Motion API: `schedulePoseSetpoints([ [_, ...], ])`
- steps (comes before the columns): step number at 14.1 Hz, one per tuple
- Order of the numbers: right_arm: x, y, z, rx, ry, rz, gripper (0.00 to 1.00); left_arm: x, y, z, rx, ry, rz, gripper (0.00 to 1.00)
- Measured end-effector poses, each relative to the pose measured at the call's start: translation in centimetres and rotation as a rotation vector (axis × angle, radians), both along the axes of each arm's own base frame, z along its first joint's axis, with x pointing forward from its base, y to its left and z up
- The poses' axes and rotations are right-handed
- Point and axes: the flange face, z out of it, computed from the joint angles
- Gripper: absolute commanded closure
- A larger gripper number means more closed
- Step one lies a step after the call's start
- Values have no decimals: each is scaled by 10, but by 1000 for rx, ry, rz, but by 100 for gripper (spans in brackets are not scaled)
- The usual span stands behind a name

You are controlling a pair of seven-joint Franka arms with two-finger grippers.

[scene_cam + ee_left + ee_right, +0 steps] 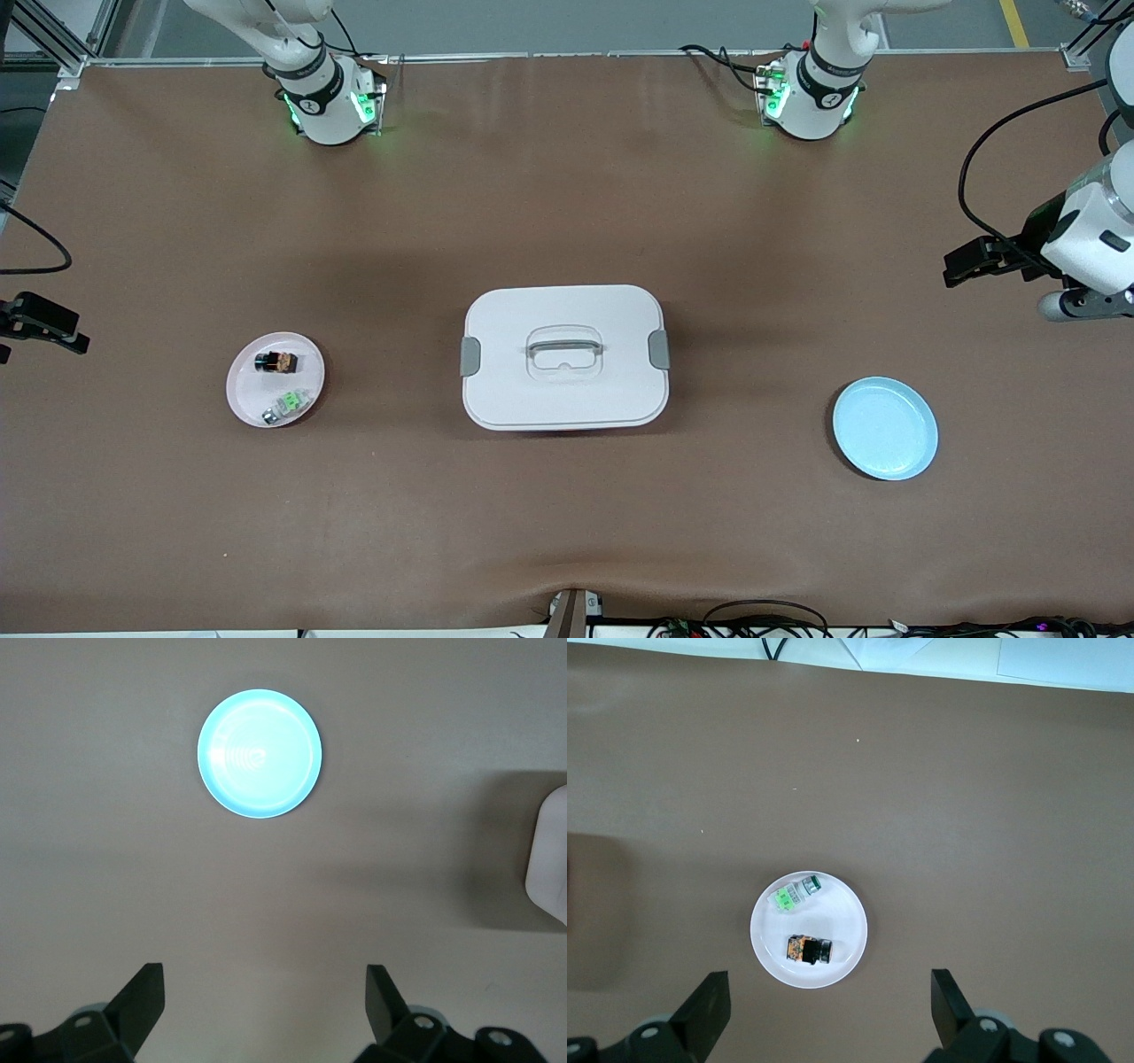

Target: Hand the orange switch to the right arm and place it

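Orange switch [276, 361] lying on pink plate [244, 390], long axis along bench, orange face toward left arm's end. Both hands (left hand [264, 1005], right hand [830, 1010]) raised, open, empty.

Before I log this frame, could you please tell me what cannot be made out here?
- White box, front view: its closed lid hides the contents.
- Right gripper: cut off by the front view's edge; only its open fingertips show in the right wrist view.
- Orange switch: too small for detail.
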Motion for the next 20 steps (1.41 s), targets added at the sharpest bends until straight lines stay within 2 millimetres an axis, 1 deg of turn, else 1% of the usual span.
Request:
schedulePoseSetpoints([
  [2, 1, 0, 2, 13, -4, -57, 0, 0, 0, 0, 0, 0, 0, 0],
  [4, 0, 0, 9, 20, -2, -106, 0, 0, 0, 0, 0, 0, 0, 0],
  [10, -13, 3, 23, 50, 95, -286, 0, 0, 0, 0, 0, 0, 0, 0],
  [15, -15, 5, 27, 51, 111, -292, 0, 0, 0, 0, 0, 0, -2, 0],
  [17, -17, 5, 29, 51, 117, -291, 0, 0, 0, 0, -2, 0, -27, 0],
  [20, -21, 6, 26, 53, 161, -289, 0, 0, 0, 0, -3, 1, -50, 0],
])
